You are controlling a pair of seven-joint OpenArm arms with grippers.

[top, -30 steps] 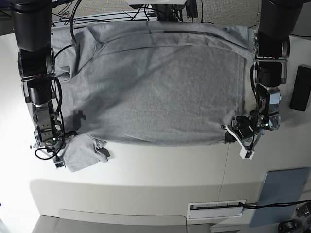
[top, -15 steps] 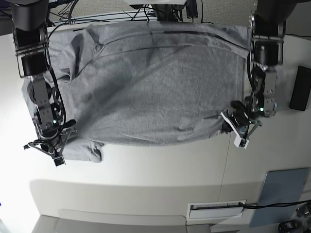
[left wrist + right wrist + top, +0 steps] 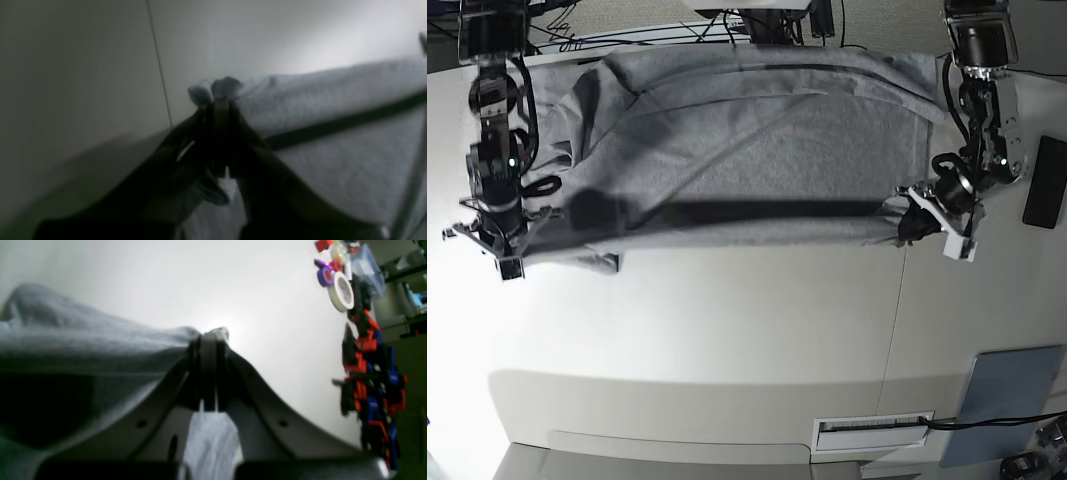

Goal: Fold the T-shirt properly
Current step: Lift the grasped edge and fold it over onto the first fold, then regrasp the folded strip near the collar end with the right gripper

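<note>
The heather-grey T-shirt (image 3: 757, 140) lies spread across the far half of the table, plain side up. Its near edge is lifted off the table and stretched taut between my two grippers, with a dark shadow band beneath it. My left gripper (image 3: 917, 222) is shut on the shirt's near right corner; the left wrist view shows the jaws (image 3: 220, 100) pinching a bunched fold of cloth (image 3: 327, 100). My right gripper (image 3: 512, 252) is shut on the near left corner; the right wrist view shows the closed jaws (image 3: 209, 340) with cloth (image 3: 83, 340) between them. No lettering shows.
A black flat object (image 3: 1045, 180) lies at the table's right edge. A grey-blue pad (image 3: 1007, 400) and a white labelled slot (image 3: 872, 432) sit at the near right. Tape rolls (image 3: 338, 286) and a red, blue and black assembly (image 3: 370, 383) stand beyond the table.
Both grippers have risen and moved toward the far side, carrying the shirt's near edge up off the table. The edge is now pulled straight and taut between them.
</note>
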